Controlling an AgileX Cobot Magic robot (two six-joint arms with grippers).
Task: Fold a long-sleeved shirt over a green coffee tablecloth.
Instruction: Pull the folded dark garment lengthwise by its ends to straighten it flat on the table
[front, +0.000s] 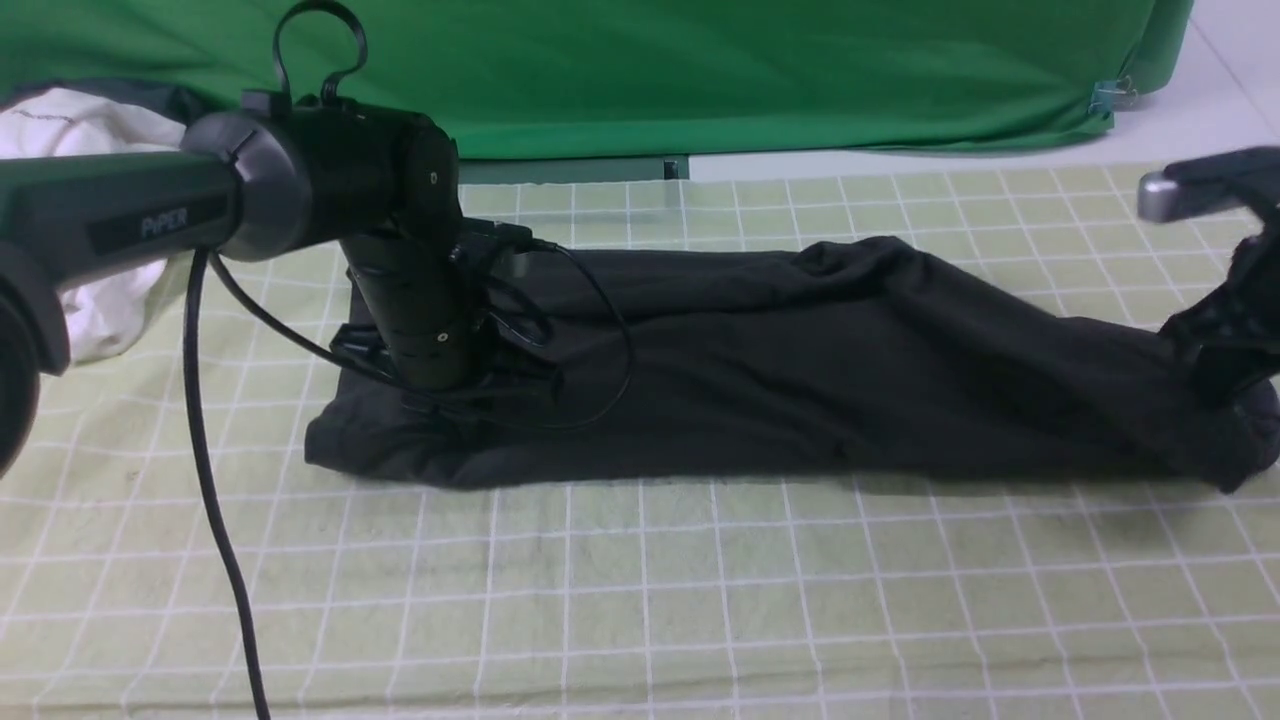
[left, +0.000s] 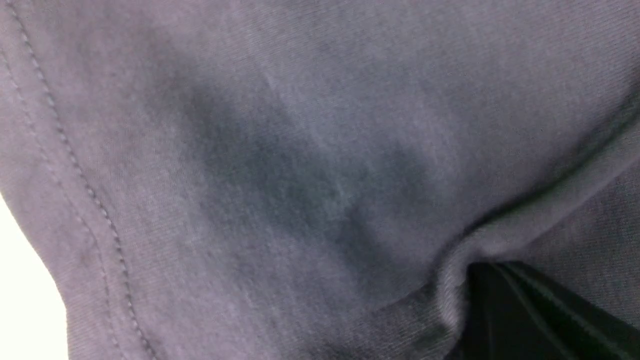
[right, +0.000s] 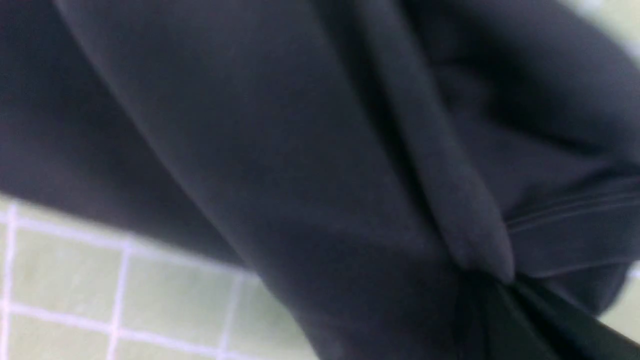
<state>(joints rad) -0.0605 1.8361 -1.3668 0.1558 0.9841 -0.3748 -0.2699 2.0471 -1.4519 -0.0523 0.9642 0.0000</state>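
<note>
The long-sleeved shirt lies as a long black band across the green coffee tablecloth; its print and neck label are hidden. My left gripper points down into the shirt's left end. In the left wrist view the shirt fills the frame and puckers into a fold where the left gripper pinches it. My right gripper holds the shirt's right end slightly raised. In the right wrist view the shirt bunches at the right gripper above the tablecloth.
A white garment is heaped at the back left behind my left arm. Plain bright green fabric hangs along the back edge. The left arm's black cable trails down over the tablecloth to the front edge.
</note>
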